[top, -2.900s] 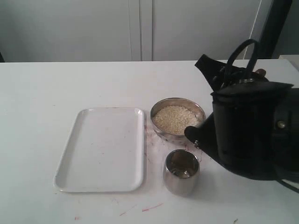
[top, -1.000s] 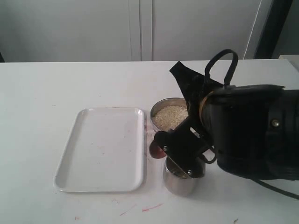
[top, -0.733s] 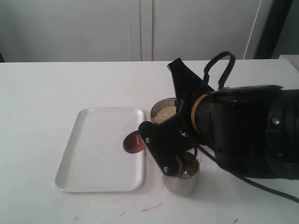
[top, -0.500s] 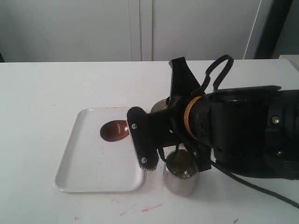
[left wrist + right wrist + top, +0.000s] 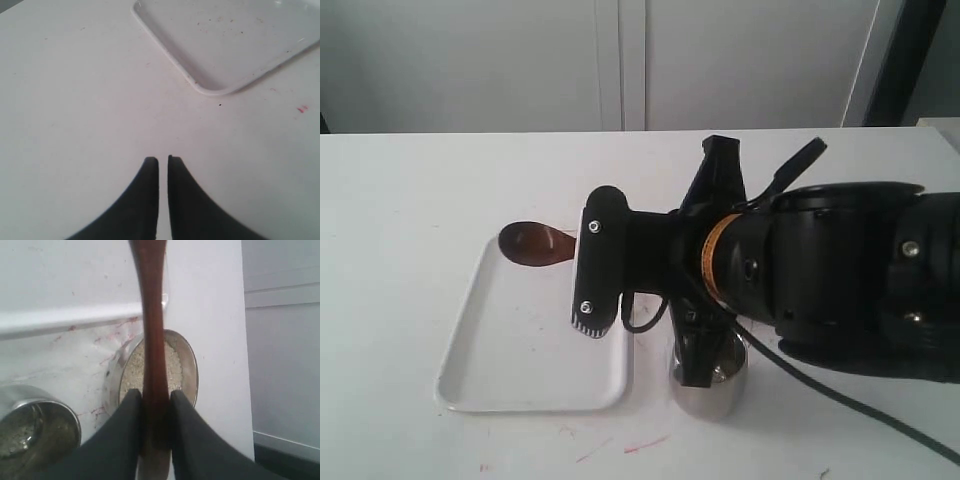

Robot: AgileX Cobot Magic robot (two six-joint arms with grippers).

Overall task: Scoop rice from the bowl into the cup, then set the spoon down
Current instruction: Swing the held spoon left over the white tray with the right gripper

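Since the spoon [image 5: 533, 243] is light, stiff wood with a smooth thin handle, we judge it apt to pivot unless pinched firmly on the handle. Our right tool [image 5: 154, 394] is clamped there. Its arm [image 5: 840, 270] reaches in from frame right, holding the head over the upper-left corner of the tray [image 5: 470, 350]. Our left tool [image 5: 163, 161] is nearly shut, empty.

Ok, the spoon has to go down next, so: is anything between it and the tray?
Nothing visible. The spoon, clamped in the right gripper, has its head at the far corner of the tray, and the tray surface there shows only faint specks.
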